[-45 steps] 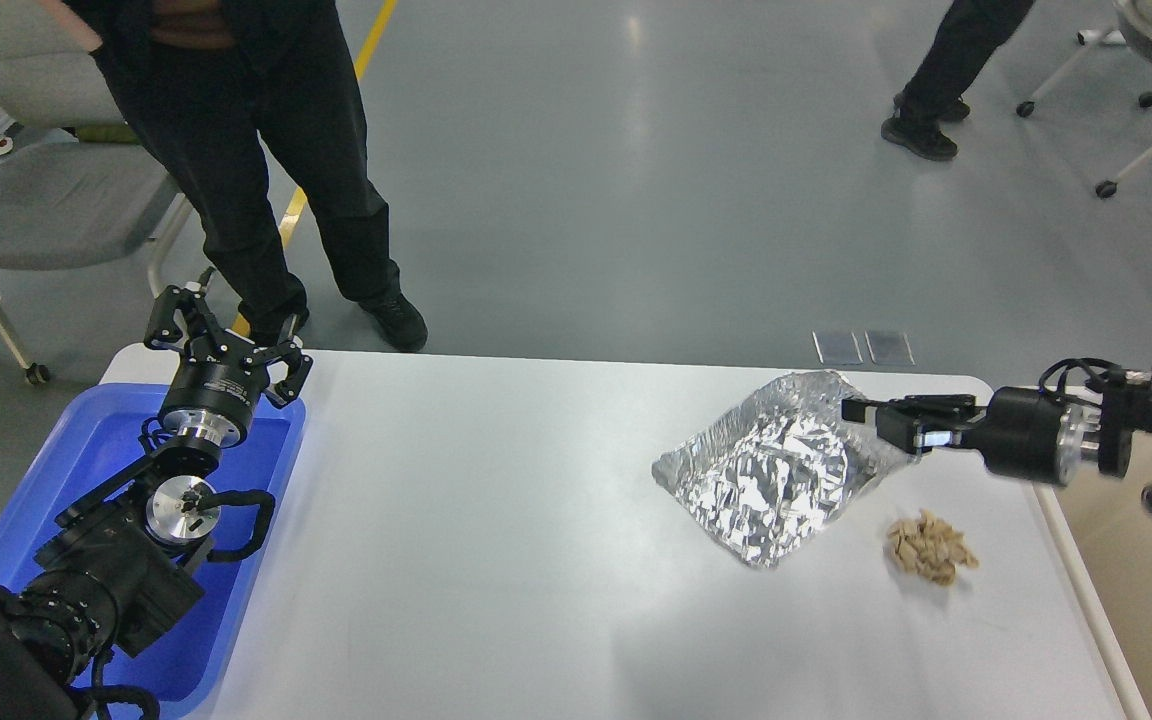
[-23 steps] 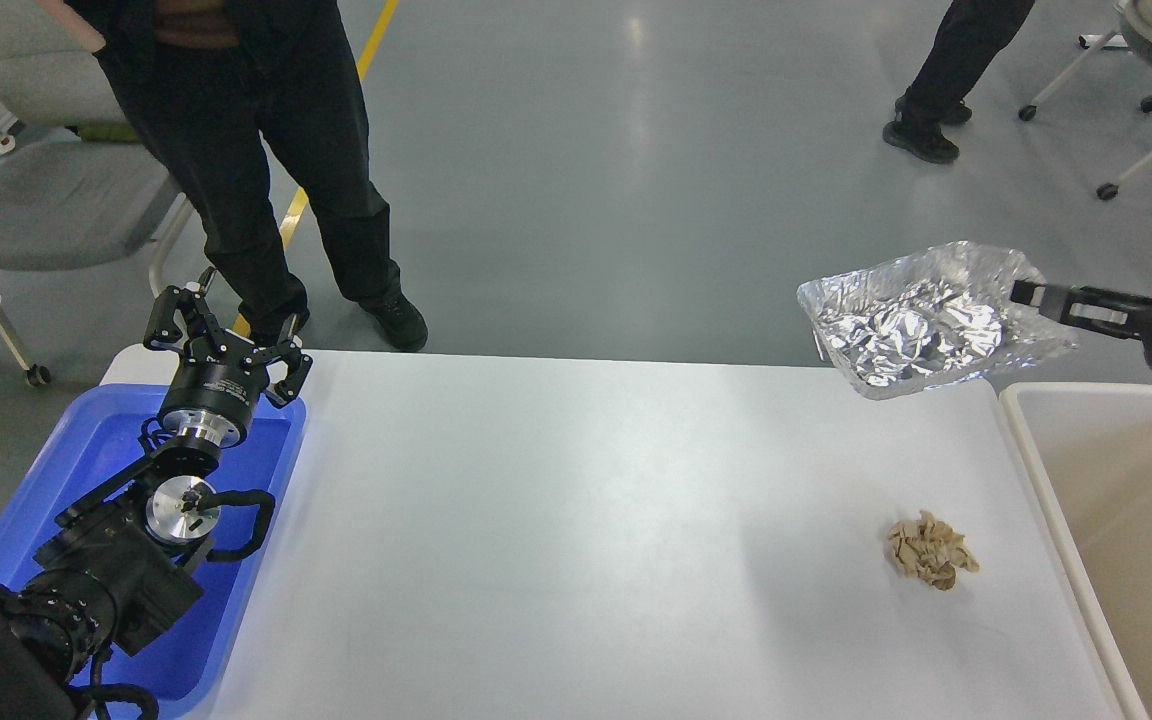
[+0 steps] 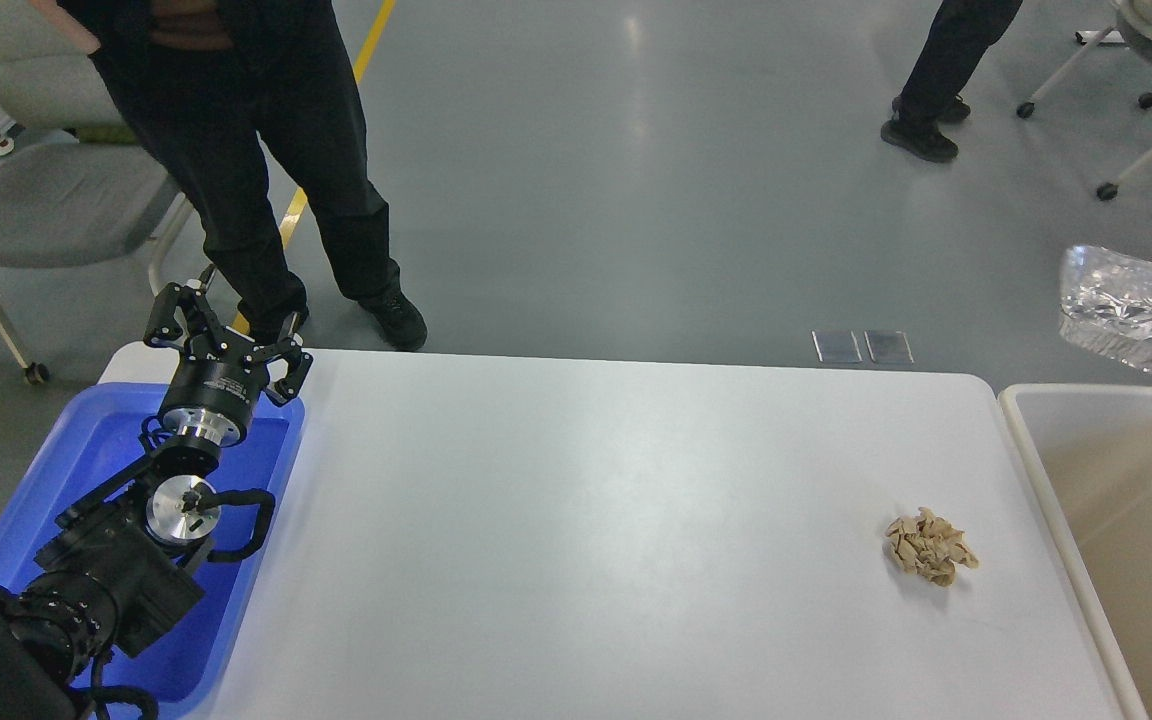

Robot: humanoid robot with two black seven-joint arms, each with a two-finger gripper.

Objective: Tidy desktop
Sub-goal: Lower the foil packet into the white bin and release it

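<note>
The white desktop (image 3: 576,520) fills the middle of the head view. A crumpled tan paper ball (image 3: 930,546) lies on it near the right edge. A crinkled silver foil bag (image 3: 1141,312) hangs in the air at the right edge, above the beige bin (image 3: 1026,440); whatever holds it is out of frame. My left gripper (image 3: 224,333) is open and empty, raised over the far end of the blue tray (image 3: 86,450). My right gripper is out of view.
The blue tray sits at the desktop's left edge under my left arm. The beige bin stands off the right edge. One person (image 3: 236,150) stands behind the table's far left corner, another (image 3: 946,70) further back right. Chairs stand at both sides.
The foil bag was lifted off the desktop and carried right, now over the bin at the frame edge. My right gripper has left the view. The left arm has not moved.
</note>
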